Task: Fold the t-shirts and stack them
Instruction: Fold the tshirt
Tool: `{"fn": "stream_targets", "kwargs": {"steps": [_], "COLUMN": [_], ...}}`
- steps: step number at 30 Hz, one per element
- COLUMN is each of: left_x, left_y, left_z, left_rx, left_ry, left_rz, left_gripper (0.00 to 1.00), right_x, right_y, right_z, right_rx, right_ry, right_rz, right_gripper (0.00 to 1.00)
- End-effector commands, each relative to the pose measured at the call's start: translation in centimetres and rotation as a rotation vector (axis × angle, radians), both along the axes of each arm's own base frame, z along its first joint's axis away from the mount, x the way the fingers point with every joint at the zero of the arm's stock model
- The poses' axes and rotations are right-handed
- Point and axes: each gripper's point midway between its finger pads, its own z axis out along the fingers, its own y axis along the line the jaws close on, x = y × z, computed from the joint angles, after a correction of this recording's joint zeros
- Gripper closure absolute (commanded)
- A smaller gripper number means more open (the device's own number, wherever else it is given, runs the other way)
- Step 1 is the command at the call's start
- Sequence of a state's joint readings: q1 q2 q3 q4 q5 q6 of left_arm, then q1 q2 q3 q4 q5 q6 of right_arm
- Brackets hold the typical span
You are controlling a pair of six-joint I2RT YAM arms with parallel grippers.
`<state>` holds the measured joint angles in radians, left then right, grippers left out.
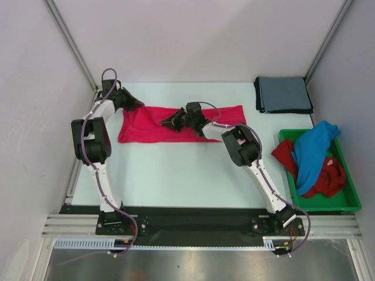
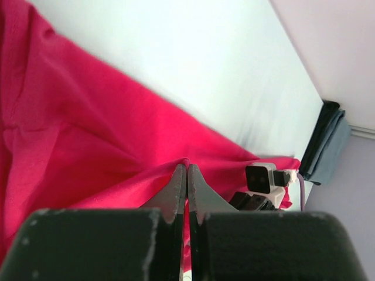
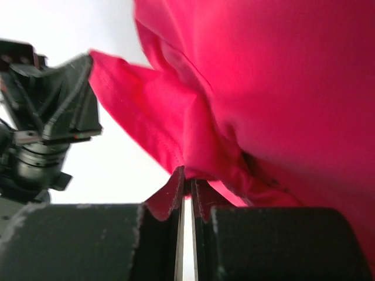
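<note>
A bright pink-red t-shirt (image 1: pixel 146 126) lies in a long strip across the far middle of the table. My left gripper (image 1: pixel 139 105) is shut on its upper left edge; in the left wrist view the jaws (image 2: pixel 187 171) pinch a ridge of the pink-red cloth (image 2: pixel 70 152). My right gripper (image 1: pixel 166 123) is shut on the shirt's middle; in the right wrist view its jaws (image 3: pixel 187 175) pinch a fold of the cloth (image 3: pixel 263 88). A folded grey-blue t-shirt (image 1: pixel 284 94) lies at the far right. A bright blue t-shirt (image 1: pixel 313 151) lies over a darker red one (image 1: pixel 325 178) in the tray.
A green plastic tray (image 1: pixel 345 202) stands at the right edge of the table. White walls with metal posts close in the table on three sides. The white tabletop (image 1: pixel 176 175) stretches in front of the pink-red shirt.
</note>
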<state>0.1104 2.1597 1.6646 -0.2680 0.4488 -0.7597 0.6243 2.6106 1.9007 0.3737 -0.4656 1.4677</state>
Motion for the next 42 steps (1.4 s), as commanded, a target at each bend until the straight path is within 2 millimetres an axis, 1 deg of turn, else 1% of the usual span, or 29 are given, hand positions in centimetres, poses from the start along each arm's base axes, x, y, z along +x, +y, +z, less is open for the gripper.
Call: {"fn": "stream_targets", "kwargs": {"steps": [1, 2, 6, 7, 8, 9, 12, 15, 16, 17, 18, 20, 21, 22, 23, 24, 25, 26, 27, 28, 29, 30, 32, 34, 35, 36, 38, 40, 42], "left_x": [1.7, 1.7, 2.3, 2.4, 2.6, 2.9, 3.4, 3.6, 3.5, 3.4, 3.1, 2.8, 2.4, 2.1, 1.3, 0.9, 0.3, -0.3, -1.4, -2.0, -2.7, -3.7, -5.1, -5.8, -6.5, -6.9, -7.6, -8.0, -8.3], "left_y": [0.0, 0.1, 0.0, -0.1, -0.2, -0.3, -0.4, -0.4, -0.4, -0.4, -0.4, -0.3, -0.3, -0.2, -0.2, -0.1, 0.0, 0.1, 0.3, 0.6, 0.7, 1.2, 1.7, 2.3, 2.9, 3.2, 3.7, 3.9, 4.1], "left_z": [4.9, 4.8, 4.7, 4.6, 4.2, 4.4, 4.2, 4.9, 5.0, 5.2, 5.8, 6.2, 5.9, 6.7, 5.8, 5.7, 6.7, 6.5, 5.2, 5.1, 6.2, 4.9, 4.8, 4.6, 3.9, 4.1, 3.9, 3.8, 3.3], "left_rx": [0.002, 0.001, -0.016, -0.023, -0.031, -0.038, -0.040, -0.043, -0.040, -0.033, -0.026, -0.017, -0.011, -0.003, -0.002, 0.004, 0.014, 0.021, 0.031, 0.041, 0.055, 0.075, 0.089, 0.102, 0.103, 0.100, 0.095, 0.096, 0.100], "left_ry": [-0.132, -0.132, -0.149, -0.150, -0.149, -0.162, -0.169, -0.184, -0.187, -0.192, -0.201, -0.207, -0.196, -0.211, -0.188, -0.180, -0.192, -0.185, -0.148, -0.143, -0.163, -0.132, -0.123, -0.115, -0.093, -0.094, -0.085, -0.082, -0.064], "left_rz": [-0.010, -0.008, -0.007, -0.007, -0.010, -0.017, -0.024, -0.030, -0.030, -0.029, -0.030, -0.026, -0.025, -0.024, -0.022, -0.014, -0.004, 0.008, 0.027, 0.039, 0.046, 0.069, 0.083, 0.101, 0.115, 0.125, 0.136, 0.137, 0.132], "left_gripper": [1.00, 1.00, 1.00, 1.00, 1.00, 1.00, 1.00, 1.00, 1.00, 1.00, 1.00, 1.00, 1.00, 1.00, 1.00, 1.00, 1.00, 1.00, 1.00, 1.00, 1.00, 1.00, 1.00, 1.00, 1.00, 1.00, 1.00, 0.99, 0.99], "right_x": [2.1, 2.5, 3.6, 3.6, 3.9, 4.2, 4.5, 4.6, 4.5, 4.3, 4.3, 4.0, 3.8, 3.7, 3.7, 3.4, 3.3, 3.1, 3.0, 2.8, 2.6, 2.3, 1.9, 1.1, 1.0, 0.4, 0.1, -0.5, -0.9], "right_y": [-0.9, -1.3, -1.9, -1.8, -2.0, -2.0, -2.1, -2.1, -1.9, -1.7, -1.7, -1.4, -1.3, -1.3, -1.3, -1.1, -1.2, -1.1, -1.1, -1.3, -1.3, -1.4, -1.4, -1.4, -1.5, -1.4, -1.6, -1.4, -1.3], "right_z": [3.9, 4.4, 4.3, 4.0, 4.3, 4.1, 4.4, 3.8, 4.1, 3.6, 3.5, 3.2, 3.1, 3.0, 3.2, 3.2, 3.3, 3.1, 3.5, 3.7, 3.5, 4.1, 3.8, 3.5, 3.3, 3.0, 2.7, 2.6, 2.3], "right_rx": [0.110, 0.128, 0.143, 0.145, 0.158, 0.170, 0.199, 0.193, 0.197, 0.195, 0.196, 0.200, 0.201, 0.199, 0.204, 0.208, 0.210, 0.209, 0.213, 0.214, 0.210, 0.211, 0.203, 0.194, 0.190, 0.188, 0.185, 0.174, 0.165], "right_ry": [-0.067, -0.073, -0.092, -0.086, -0.093, -0.080, -0.082, -0.073, -0.077, -0.070, -0.065, -0.061, -0.062, -0.062, -0.064, -0.064, -0.064, -0.058, -0.061, -0.062, -0.059, -0.071, -0.067, -0.057, -0.052, -0.044, -0.042, -0.041, -0.037], "right_rz": [-0.001, -0.010, -0.018, -0.015, -0.016, -0.020, -0.020, -0.016, -0.007, -0.002, 0.001, 0.009, 0.014, 0.015, 0.018, 0.030, 0.033, 0.040, 0.046, 0.056, 0.061, 0.073, 0.091, 0.116, 0.122, 0.143, 0.156, 0.176, 0.197], "right_gripper": [1.00, 1.00, 1.00, 1.00, 1.00, 1.00, 1.00, 1.00, 1.00, 1.00, 1.00, 1.00, 1.00, 1.00, 0.99, 0.99, 0.98, 0.98, 0.98, 0.98, 0.98, 0.98, 0.97, 0.97, 0.96, 0.96, 0.95, 0.95, 0.94]}}
